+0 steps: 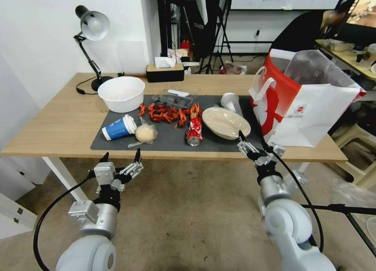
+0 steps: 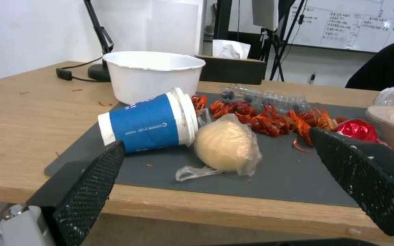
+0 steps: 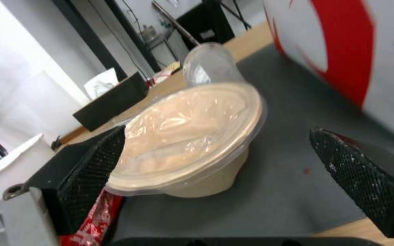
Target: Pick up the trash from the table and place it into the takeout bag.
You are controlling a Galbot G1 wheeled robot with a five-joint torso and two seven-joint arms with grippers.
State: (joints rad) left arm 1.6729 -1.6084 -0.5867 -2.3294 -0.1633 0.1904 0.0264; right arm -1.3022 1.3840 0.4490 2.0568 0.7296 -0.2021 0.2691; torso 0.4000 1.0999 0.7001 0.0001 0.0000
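Both hands hover spread apart in front of the worktop (image 1: 51,122): the left hand (image 1: 120,158) at lower left, the right hand (image 1: 254,142) right of centre, by the beige bowl (image 1: 226,123). The blue paper cup (image 1: 118,127), wrapped wad (image 1: 146,133), crushed red can (image 1: 194,131) and loose leftovers (image 1: 168,113) lie on the grey mat (image 1: 172,140); the takeout bag (image 1: 303,102) stands at right.

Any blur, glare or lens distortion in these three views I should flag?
Head view: wide-angle bending; the table edges bow and the takeout bag leans outward. Left wrist view: blue cup fairly sharp, whiteboard behind soft. Right wrist view: soft throughout, with glare on the film over the beige bowl.
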